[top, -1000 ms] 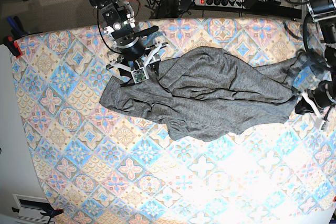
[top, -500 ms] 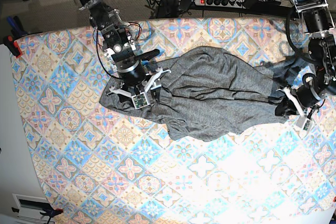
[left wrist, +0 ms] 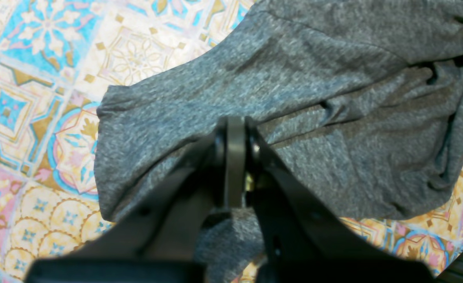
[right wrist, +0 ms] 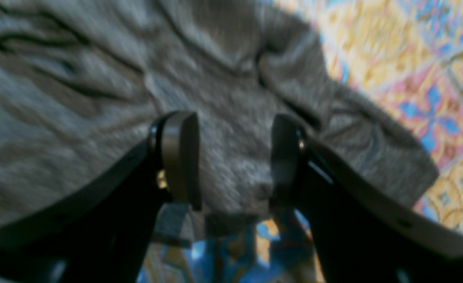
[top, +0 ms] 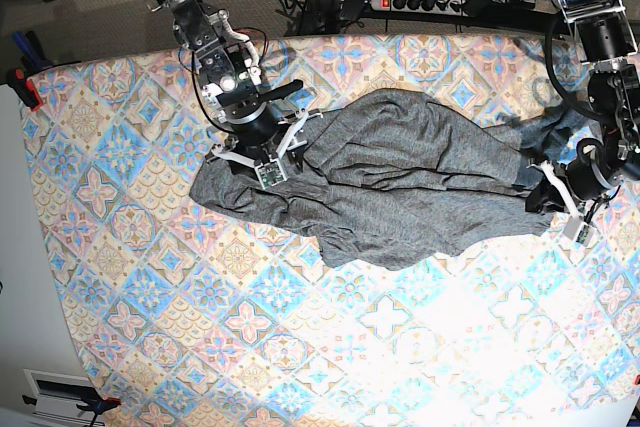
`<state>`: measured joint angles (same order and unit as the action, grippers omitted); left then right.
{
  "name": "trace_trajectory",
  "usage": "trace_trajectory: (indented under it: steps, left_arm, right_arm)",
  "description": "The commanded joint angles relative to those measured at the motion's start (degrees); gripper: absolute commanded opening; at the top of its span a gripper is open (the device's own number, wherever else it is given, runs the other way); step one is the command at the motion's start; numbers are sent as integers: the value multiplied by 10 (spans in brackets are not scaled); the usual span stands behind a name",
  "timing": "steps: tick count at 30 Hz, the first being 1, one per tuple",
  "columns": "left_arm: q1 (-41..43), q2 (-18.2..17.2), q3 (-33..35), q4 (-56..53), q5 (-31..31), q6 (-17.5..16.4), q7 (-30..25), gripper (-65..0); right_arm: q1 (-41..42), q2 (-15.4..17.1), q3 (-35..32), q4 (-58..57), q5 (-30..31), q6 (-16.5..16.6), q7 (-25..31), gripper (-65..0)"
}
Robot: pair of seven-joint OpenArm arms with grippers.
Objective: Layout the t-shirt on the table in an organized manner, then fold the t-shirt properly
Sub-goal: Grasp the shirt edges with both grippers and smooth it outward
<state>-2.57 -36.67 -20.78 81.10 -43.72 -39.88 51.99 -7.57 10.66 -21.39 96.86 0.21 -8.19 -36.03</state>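
The t-shirt (top: 400, 182) is spread crumpled across the table (top: 130, 277). The left gripper (left wrist: 235, 129) is shut above the shirt, no cloth between its jaws. The right gripper (right wrist: 231, 165) is parted over blurred fabric, nothing grasped.

The base cam hangs high overhead looking straight down, taking in the whole patterned table (top: 150, 277) with the t-shirt (top: 400, 187) spread across the middle. Each wrist cam sits right behind its own fingers, looking past them from super close: the left gripper (left wrist: 235, 157) at one end of the shirt, the right gripper (right wrist: 233, 165) at the other, blurrier. All three views share the grey knit and tile cloth.
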Motion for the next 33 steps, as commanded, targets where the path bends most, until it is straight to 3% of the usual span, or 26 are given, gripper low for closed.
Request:
trace_trajectory:
  steps: [1, 13, 20, 33]
  left_arm:
    - [-11, -14, -5, 10, -11, -1, -10, -650]
    - [-11, -13, -2, 10, -11, -1, -10, -650]
    - [6, -13, -5, 10, -11, -1, -10, -650]
    - [21, -14, -5, 10, -11, -1, -11, -650]
  right_arm:
    - [7, 0, 1, 7, -2, -1, 13, -357]
    - [8, 0, -86, 3, -2, -1, 13, -357]
    - [8, 0, -84, -42, -2, -1, 13, -357]
    - [9, 0, -45, 37, -2, -2, 12, -357]
